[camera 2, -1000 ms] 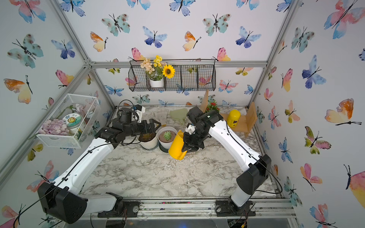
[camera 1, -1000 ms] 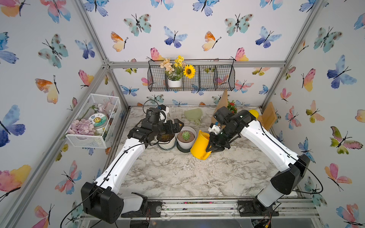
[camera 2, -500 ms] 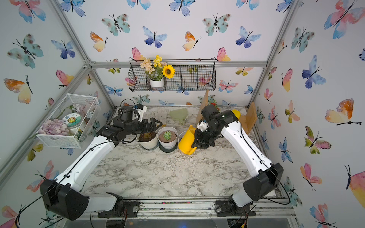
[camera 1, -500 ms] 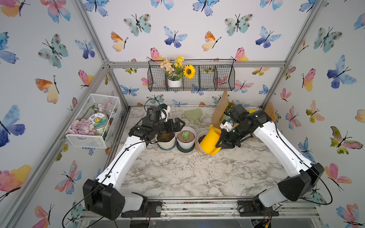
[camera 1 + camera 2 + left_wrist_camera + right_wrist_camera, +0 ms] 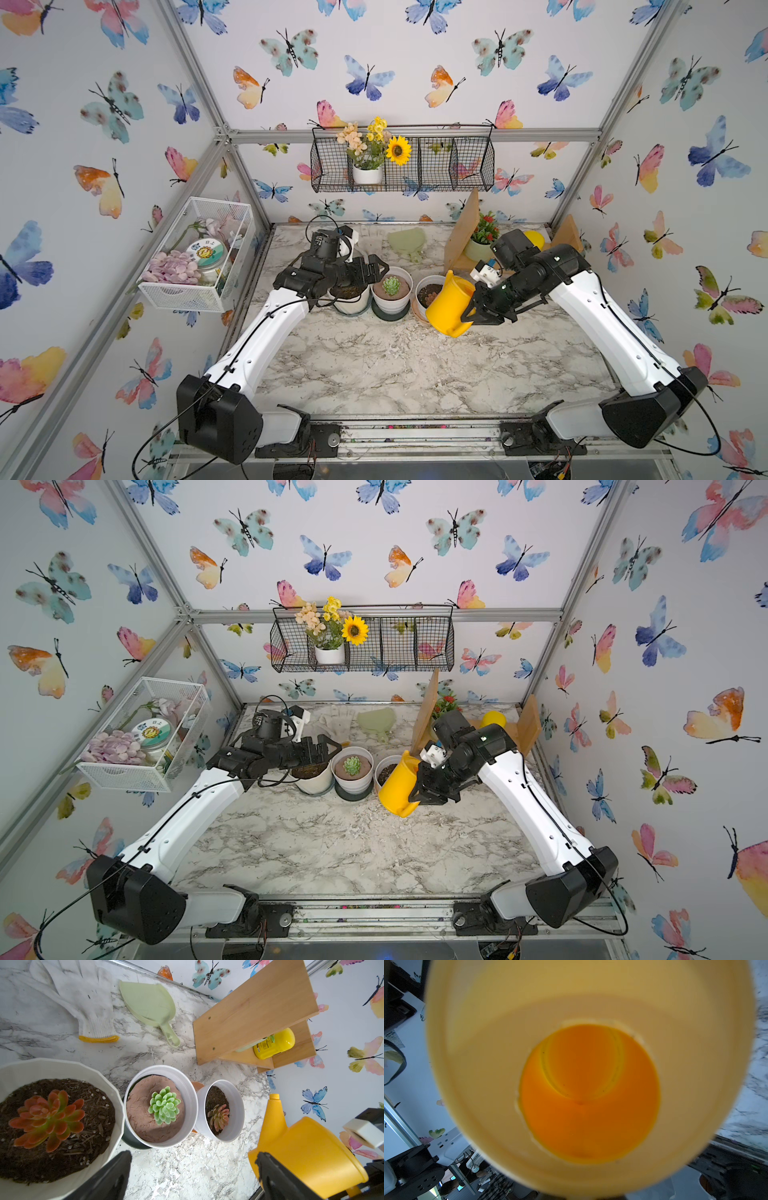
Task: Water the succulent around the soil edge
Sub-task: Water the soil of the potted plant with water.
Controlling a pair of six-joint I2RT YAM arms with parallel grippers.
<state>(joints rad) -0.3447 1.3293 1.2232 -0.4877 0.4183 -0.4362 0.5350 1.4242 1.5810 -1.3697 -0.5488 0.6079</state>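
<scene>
**A:** What is nearest?

**B:** Bare marble surface (image 5: 374, 365), then the yellow can (image 5: 446, 307). The right fingers (image 5: 478, 313) are clamped tight on its handle side. The can tilts, with its spout toward the back.

**A:** Does it rest on the surface?

**B:** No, it is held above it. The right wrist view looks straight into its mouth and shows only an orange inside.

**A:** And the plants?

**B:** Three pots stand in a row just behind. The can's spout rises beside the rim of the small pot (image 5: 235, 1105), and in both top views the can hides part of that pot. A small succulent (image 5: 218, 1116), reddish, grows there in dark soil. Next along, the green succulent (image 5: 164, 1105) sits centred in a mound of pale brown soil in the middle pot (image 5: 187, 1088), which stands on a dark saucer (image 5: 388, 314). Last is the big pot (image 5: 62, 1064), holding a red succulent (image 5: 46, 1118).

**A:** The other arm?

**B:** The left fingers (image 5: 110, 1176) are spread wide, holding nothing, and hang over the big pot, reaching toward the middle one.

**A:** Farther back?

**B:** A white glove (image 5: 79, 997) and a green scoop (image 5: 149, 1003) lie flat. A wooden shelf (image 5: 255, 1007) holds a yellow bottle (image 5: 276, 1043). A wire basket (image 5: 436, 166) with flowers hangs on the back wall.
</scene>
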